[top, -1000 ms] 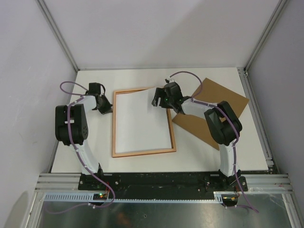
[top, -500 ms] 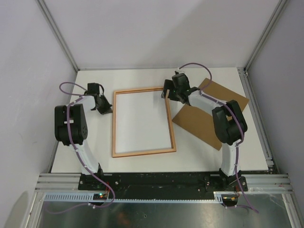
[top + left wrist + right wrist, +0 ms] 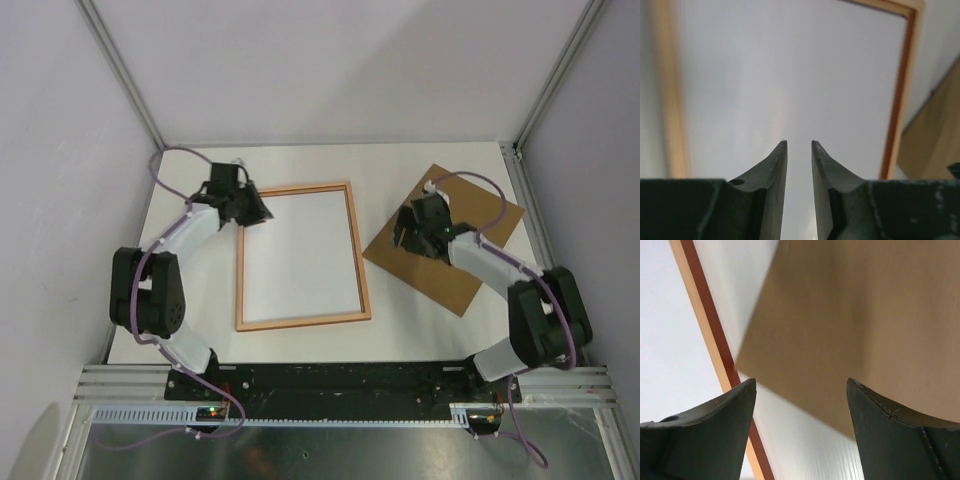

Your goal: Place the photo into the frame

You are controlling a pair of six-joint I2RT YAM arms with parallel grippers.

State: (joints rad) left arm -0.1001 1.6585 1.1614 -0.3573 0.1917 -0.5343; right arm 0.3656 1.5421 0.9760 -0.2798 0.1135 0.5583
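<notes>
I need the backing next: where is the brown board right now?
In the top view, the brown board lies on the table's right half, just right of the frame, with the right gripper over its left part.

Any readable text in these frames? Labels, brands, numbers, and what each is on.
No readable text in any view.
frame: plain orange wood, no label.
photo: lies white side up, no print showing.
backing board: plain brown, unmarked.
base rail: anything printed here is too small to read.
Wrist views: only bare end effector fingers, frame edge and board.
</notes>
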